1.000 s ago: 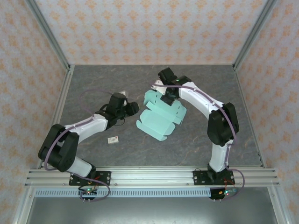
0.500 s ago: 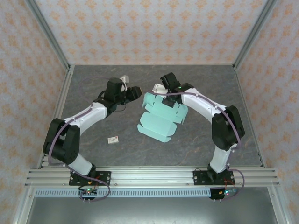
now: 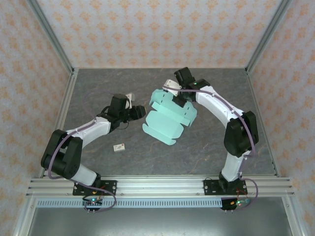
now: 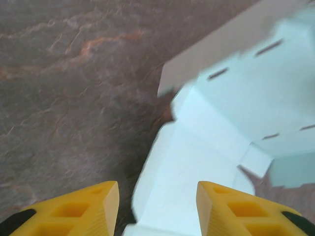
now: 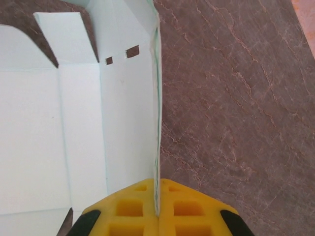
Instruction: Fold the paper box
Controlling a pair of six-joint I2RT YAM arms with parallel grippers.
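From above, the light is bright, even and diffuse, with no glare on the dark surface (image 3: 206, 147). The paper box (image 3: 170, 115) throws only a thin, soft shadow just beside its near edge, and everything around it is sharp. In the left wrist view the box is smeared by blur, its edges and slots soft, and the yellow fingers (image 4: 93, 201) of the left claw (image 4: 157, 194) look hazy. In the right wrist view the box is nearly washed out to white, the veined stone right of it is crisp, and the right claw (image 5: 158, 199) is slightly soft.
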